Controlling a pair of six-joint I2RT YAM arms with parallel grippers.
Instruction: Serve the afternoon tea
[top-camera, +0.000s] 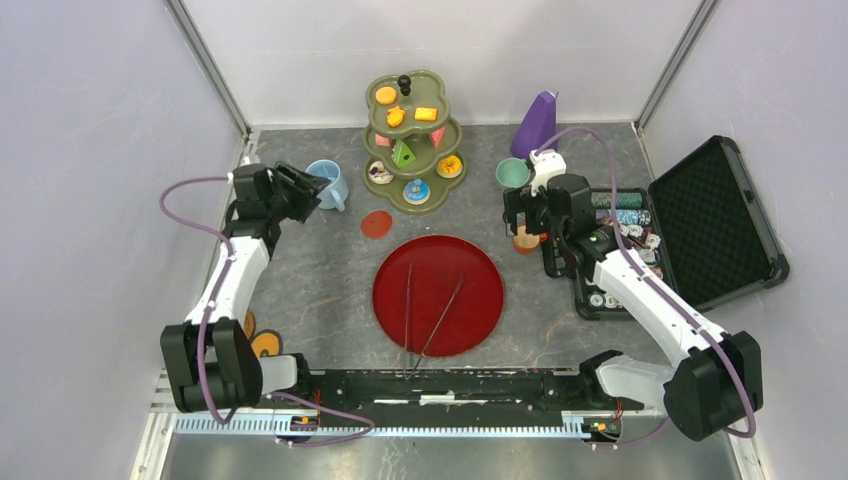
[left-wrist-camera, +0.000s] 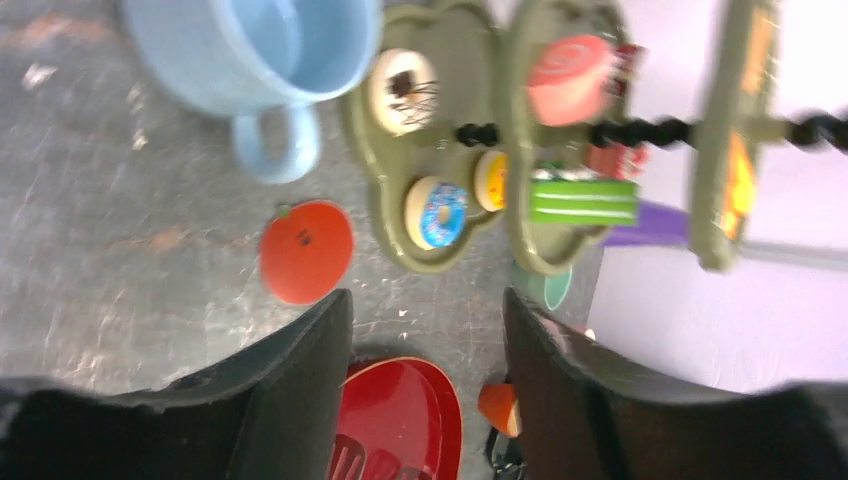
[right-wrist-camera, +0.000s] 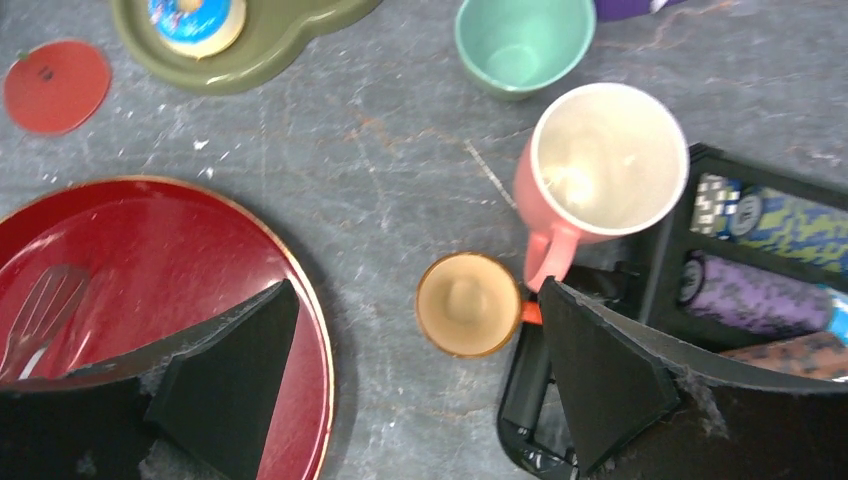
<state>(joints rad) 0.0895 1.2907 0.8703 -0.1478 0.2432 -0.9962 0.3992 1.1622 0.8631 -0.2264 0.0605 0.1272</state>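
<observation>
A: Right, quick one: what's the tea stuff look like?

B: Three-tier olive-green scalloped stand (top-camera: 428, 92) at the back, ctr. Orange biscuits (top-camera: 425, 113) on the top tier, a pink cake slice (left-wrist-camera: 570, 80) and a green cake slice (left-wrist-camera: 583, 200) on the middle one, and a blue-iced sprinkle donut (left-wrist-camera: 437, 213) on the bottom. Cups are on the table: pale blue mug (top-camera: 328, 183) left of the stand, mint-green mug (right-wrist-camera: 523, 40) to its right, pink mug w/ white inside (right-wrist-camera: 605, 160) and small orange cup (right-wrist-camera: 467, 303) nearer the arms.

A: And the left gripper (left-wrist-camera: 428, 300)?

B: Fingers spread, nothing btwn them. The pale blue mug sits just ahead of it, off to the left in the wrist view. From the top view the tips are right by the mug's rim; can't tell if they touch. The stand is further on.

A: Right gripper (right-wrist-camera: 415, 300)?

B: Also spread wide, gripping nothing. The small orange cup stands upright on the table btwn the two fingers, closer to the one on the case side. The pink mug is just beyond it, handle pointing back at the gripper, hard against the open black case of poker chips (right-wrist-camera: 760, 250). The mint-green mug is past that.

A: Anything else nr?

B: Round red tray (top-camera: 480, 270) in the ctr w/ metal tongs (top-camera: 430, 310) on it, and a flat orange disc (top-camera: 376, 224) btwn the tray and the stand.
</observation>
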